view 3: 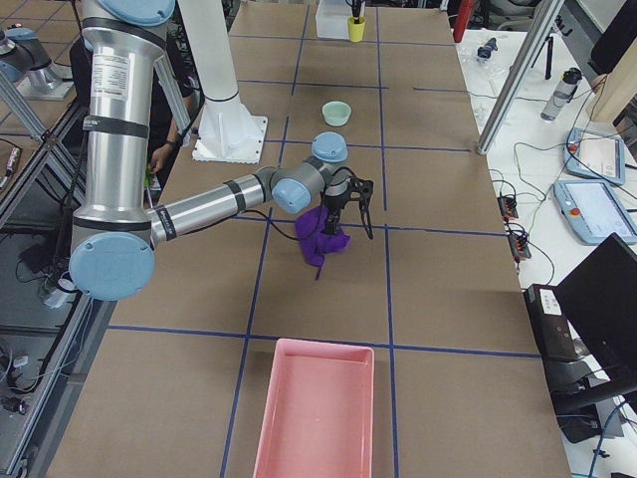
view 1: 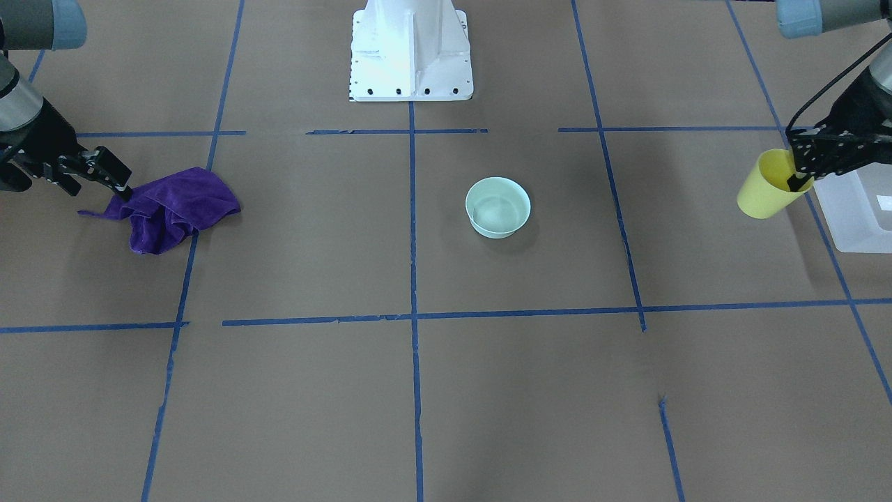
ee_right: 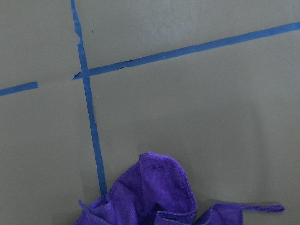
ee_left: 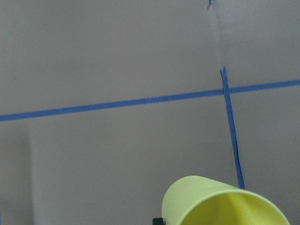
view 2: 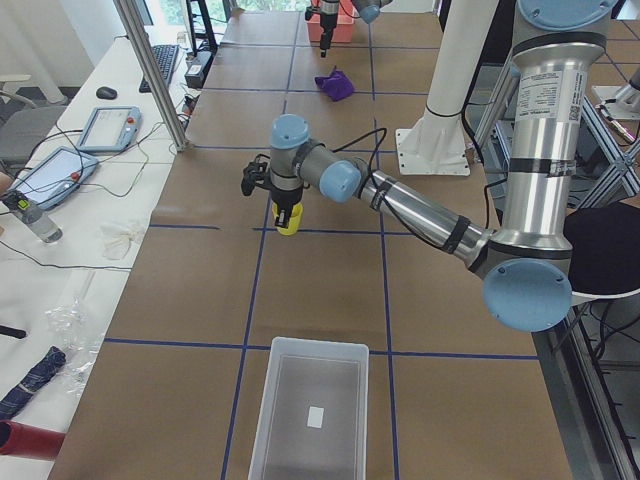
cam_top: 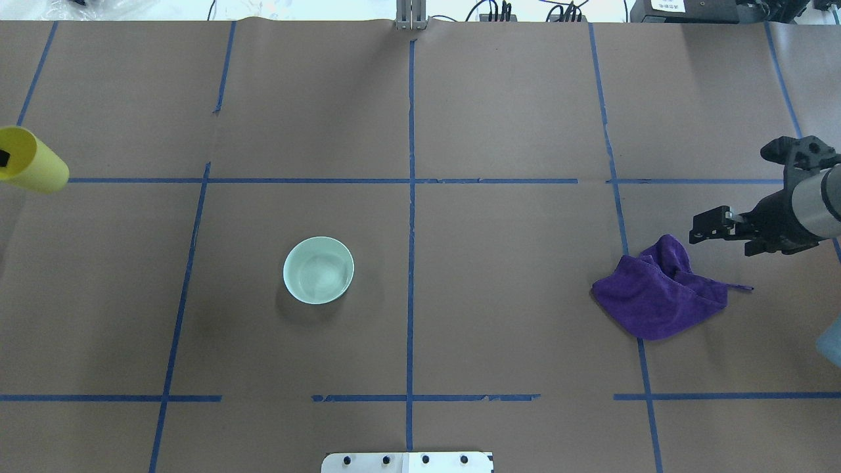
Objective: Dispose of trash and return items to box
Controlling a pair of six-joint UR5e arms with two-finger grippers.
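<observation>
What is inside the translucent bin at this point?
Only a small white label shows on the floor of the box. Its near end is cut off by the frame, so that part cannot be checked. The yellow cup is outside it, in the left gripper.

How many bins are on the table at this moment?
2. The frosted-white box lies off the robot's left side, by the gripped yellow cup; the pink bin lies off its right side. No others visible.

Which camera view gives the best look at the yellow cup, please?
Exterior front-facing: the yellow cup shows nearly whole, tilted, in the left gripper. Overhead crops it at the edge; left wrist shows only part; side views show it small.
</observation>
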